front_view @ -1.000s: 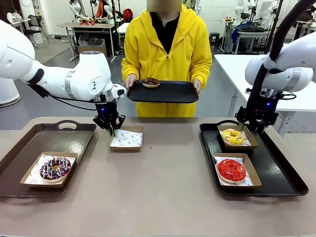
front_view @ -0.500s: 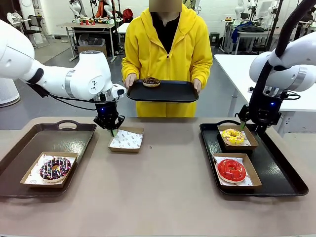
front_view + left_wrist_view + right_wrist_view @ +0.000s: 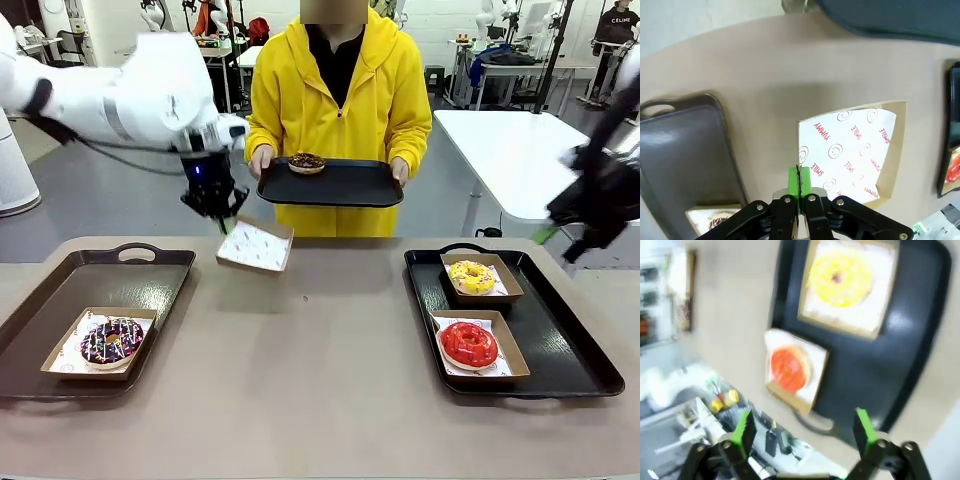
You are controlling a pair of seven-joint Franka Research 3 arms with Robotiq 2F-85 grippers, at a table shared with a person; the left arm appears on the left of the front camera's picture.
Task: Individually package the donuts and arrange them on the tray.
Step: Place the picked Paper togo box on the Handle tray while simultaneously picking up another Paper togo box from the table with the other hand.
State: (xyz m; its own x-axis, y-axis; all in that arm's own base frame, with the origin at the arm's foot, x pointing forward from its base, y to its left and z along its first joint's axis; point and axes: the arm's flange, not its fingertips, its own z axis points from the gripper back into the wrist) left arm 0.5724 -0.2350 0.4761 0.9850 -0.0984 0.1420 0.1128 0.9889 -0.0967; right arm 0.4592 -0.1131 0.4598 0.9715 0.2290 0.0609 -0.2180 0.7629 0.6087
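My left gripper [image 3: 222, 217] is shut on the left edge of an empty cardboard box [image 3: 255, 246], which hangs tilted above the table. In the left wrist view the green pads [image 3: 795, 187] pinch the box's [image 3: 852, 150] paper-lined rim. A person holds a black tray [image 3: 345, 190] with a dark chocolate donut [image 3: 306, 164] on it. The yellow donut [image 3: 471, 275] and red donut [image 3: 468, 343] sit in boxes on the right tray [image 3: 570, 350]. A sprinkled chocolate donut [image 3: 112, 340] lies boxed on the left tray [image 3: 60, 290]. My right gripper [image 3: 556, 243] hovers open, blurred, right of that tray; its wrist view looks down on the yellow donut [image 3: 840, 279] and red donut [image 3: 789, 367].
The brown tabletop [image 3: 320, 380] between the two trays is bare. The left tray [image 3: 685, 150] has free room behind its one box. A white table [image 3: 500, 150] stands behind on the right.
My left gripper has closed on the empty box and lifted it off the table, up and slightly left. The right arm has pulled away from the yellow donut's box, up and to the right.
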